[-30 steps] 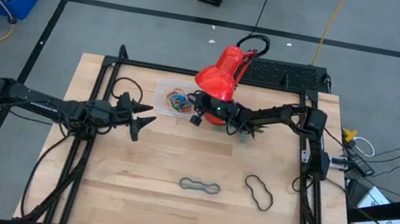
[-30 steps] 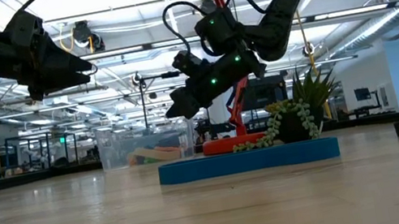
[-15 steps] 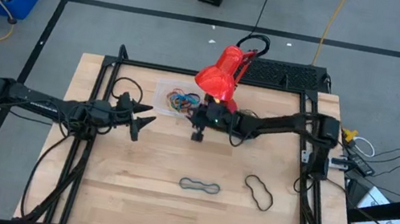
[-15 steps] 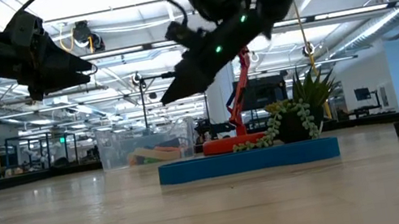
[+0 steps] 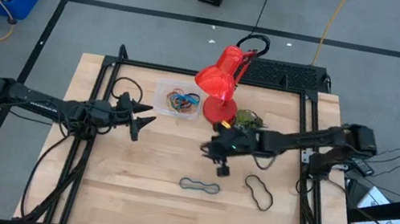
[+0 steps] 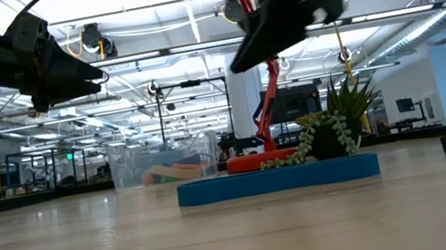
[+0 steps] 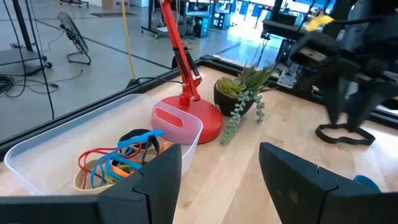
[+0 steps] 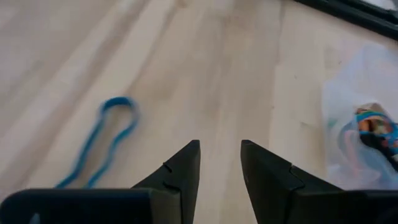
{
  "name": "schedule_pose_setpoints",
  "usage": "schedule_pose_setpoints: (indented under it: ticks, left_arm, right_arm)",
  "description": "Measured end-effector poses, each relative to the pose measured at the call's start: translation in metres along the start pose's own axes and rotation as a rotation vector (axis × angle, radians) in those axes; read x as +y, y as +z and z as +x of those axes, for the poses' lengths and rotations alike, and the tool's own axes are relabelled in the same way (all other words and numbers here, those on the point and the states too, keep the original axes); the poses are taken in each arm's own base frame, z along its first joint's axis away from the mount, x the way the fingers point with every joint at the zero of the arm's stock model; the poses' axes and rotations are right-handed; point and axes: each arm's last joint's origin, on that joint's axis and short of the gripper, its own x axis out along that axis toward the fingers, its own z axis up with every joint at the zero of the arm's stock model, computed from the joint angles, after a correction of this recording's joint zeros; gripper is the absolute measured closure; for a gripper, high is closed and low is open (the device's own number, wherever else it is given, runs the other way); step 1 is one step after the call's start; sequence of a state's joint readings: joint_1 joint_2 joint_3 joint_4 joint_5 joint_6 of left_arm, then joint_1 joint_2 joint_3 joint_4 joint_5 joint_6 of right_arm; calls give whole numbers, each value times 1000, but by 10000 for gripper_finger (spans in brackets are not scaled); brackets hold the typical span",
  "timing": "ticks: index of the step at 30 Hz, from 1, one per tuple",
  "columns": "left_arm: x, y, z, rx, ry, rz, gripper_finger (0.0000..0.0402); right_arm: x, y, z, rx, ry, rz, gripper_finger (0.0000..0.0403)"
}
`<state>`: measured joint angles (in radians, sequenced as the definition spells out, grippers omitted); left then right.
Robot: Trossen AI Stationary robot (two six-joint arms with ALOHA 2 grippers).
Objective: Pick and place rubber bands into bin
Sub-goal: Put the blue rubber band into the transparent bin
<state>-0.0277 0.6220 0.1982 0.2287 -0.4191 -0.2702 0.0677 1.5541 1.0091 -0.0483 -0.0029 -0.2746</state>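
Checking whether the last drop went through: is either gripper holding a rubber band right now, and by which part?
Nothing is held. The right gripper is open and empty above the table, near the blue-grey rubber band. The left gripper waits open and empty beside the bin.

The bench [image 5: 144,200] is pale wood with a light grain, framed by black rails, and a bright red lamp [image 5: 218,81] stands on it beside a green plant [image 5: 246,120]. The clear bin [image 5: 165,88] holds a tangle of orange, blue, red and black rubber bands [image 5: 179,100]. A blue-grey band [image 5: 199,186] and a black band [image 5: 258,192] lie on the wood, and both end effectors, left [image 5: 146,117] and right [image 5: 221,168], are dark.
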Motion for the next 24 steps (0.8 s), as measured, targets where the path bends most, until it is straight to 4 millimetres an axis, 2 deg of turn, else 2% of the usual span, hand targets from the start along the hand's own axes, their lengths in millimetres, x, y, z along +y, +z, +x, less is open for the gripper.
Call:
schedule_pose_setpoints:
  ticks: [6,13,19,24]
  left_arm:
    - [0,0,0,-2,0,0,178]
    - [0,0,0,-1,0,0,178]
    - [0,0,0,-1,0,-3,178]
    - [0,0,0,-1,0,-12,179]
  right_arm:
    - [29,-27,-15,-64,39,-19,293]
    - [56,-68,-15,-85,89,-21,298]
    - [66,-70,-16,-109,117,87,298]
    - [75,-61,-13,-124,140,71,298]
